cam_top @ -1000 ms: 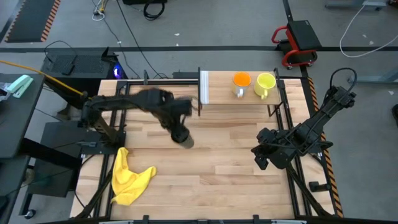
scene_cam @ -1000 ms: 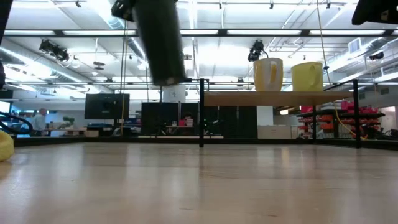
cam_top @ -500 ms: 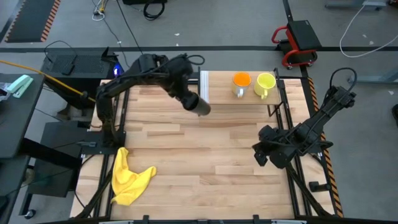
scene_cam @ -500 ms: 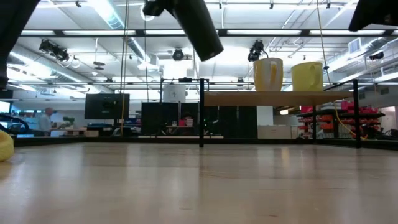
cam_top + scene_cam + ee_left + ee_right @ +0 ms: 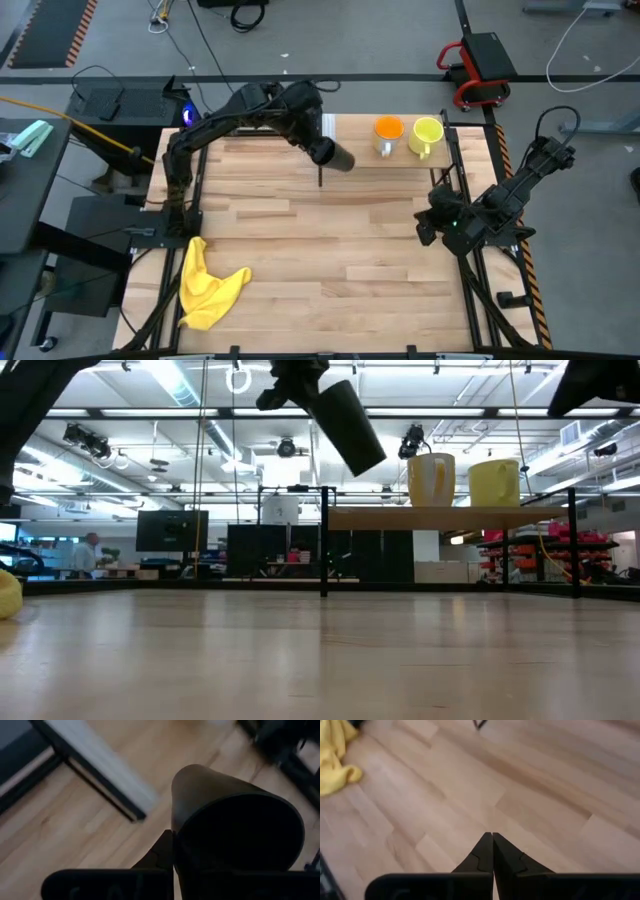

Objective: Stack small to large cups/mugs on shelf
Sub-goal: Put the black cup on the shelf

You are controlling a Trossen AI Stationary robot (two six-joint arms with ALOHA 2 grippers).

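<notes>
My left gripper (image 5: 320, 150) is shut on the taller black cup (image 5: 338, 158) and holds it in the air by the shelf's white end panel (image 5: 327, 135). In the low view the cup (image 5: 350, 425) slants above the level of the shelf board (image 5: 450, 515). The orange mug (image 5: 388, 130) and the yellow-green mug (image 5: 427, 133) stand upright on their bases, side by side on the shelf (image 5: 395, 162), and also show in the low view as the orange mug (image 5: 432, 478) and the yellow-green mug (image 5: 495, 482). My right gripper (image 5: 430, 218) is shut, over the table's right part. My left gripper holds the black cup at its open rim (image 5: 180, 837). One finger (image 5: 162, 855) lies against the outside of the wall; the cup hides the other finger. The cup is lifted clear and tilted, with its mouth at the gripper and its base (image 5: 368, 458) slanting down toward the shelf.
A yellow cloth (image 5: 208, 285) lies crumpled near the table's near left corner. Black posts (image 5: 323, 540) carry the shelf above the tabletop. Bare wooden tabletop (image 5: 330, 250) stretches between the two arms. The room behind holds monitors and a person far off.
My left gripper has carried the black cup from over the table's middle toward the far edge and right, up to the shelf's white end panel. The cup has tipped from hanging upright to a slant. My right gripper has shifted a little toward the far right.
</notes>
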